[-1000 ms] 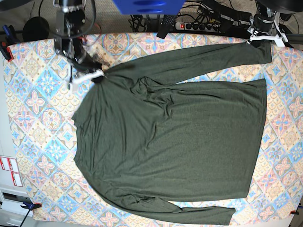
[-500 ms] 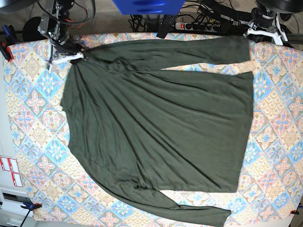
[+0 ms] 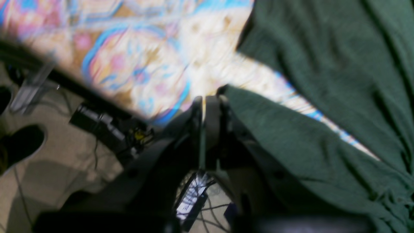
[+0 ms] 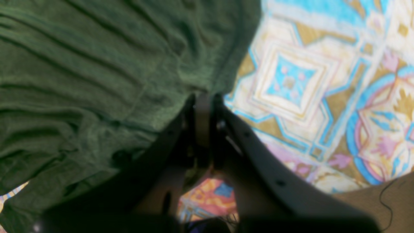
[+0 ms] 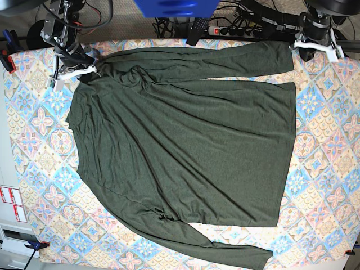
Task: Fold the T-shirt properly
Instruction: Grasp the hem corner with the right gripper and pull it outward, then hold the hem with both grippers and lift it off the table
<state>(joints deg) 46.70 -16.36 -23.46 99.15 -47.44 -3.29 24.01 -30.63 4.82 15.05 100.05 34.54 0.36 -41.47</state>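
Observation:
The dark olive-green long-sleeved T-shirt (image 5: 185,140) lies spread flat on the patterned tablecloth (image 5: 329,169), with the neck end to the left and the hem to the right. One sleeve runs straight along the far edge, the other along the near edge. My right gripper (image 5: 93,68) is shut on the shirt's far shoulder, and the fabric bunches at its tips in the right wrist view (image 4: 202,97). My left gripper (image 5: 296,44) is shut at the far sleeve's cuff corner. In the left wrist view (image 3: 203,98) the cuff fabric (image 3: 291,145) starts right at its fingertips.
A power strip (image 5: 236,31) and cables lie behind the table's far edge. A blue object (image 5: 174,7) hangs at the top centre. Red-and-white labels (image 5: 11,202) and a clamp (image 5: 35,244) sit at the left edge. Bare cloth shows right of the hem.
My right gripper has pulled the shoulder up and to the left, dragging the whole shirt left and flattening it. The far sleeve's cuff slid left just past my left gripper's tips. My left arm barely moved.

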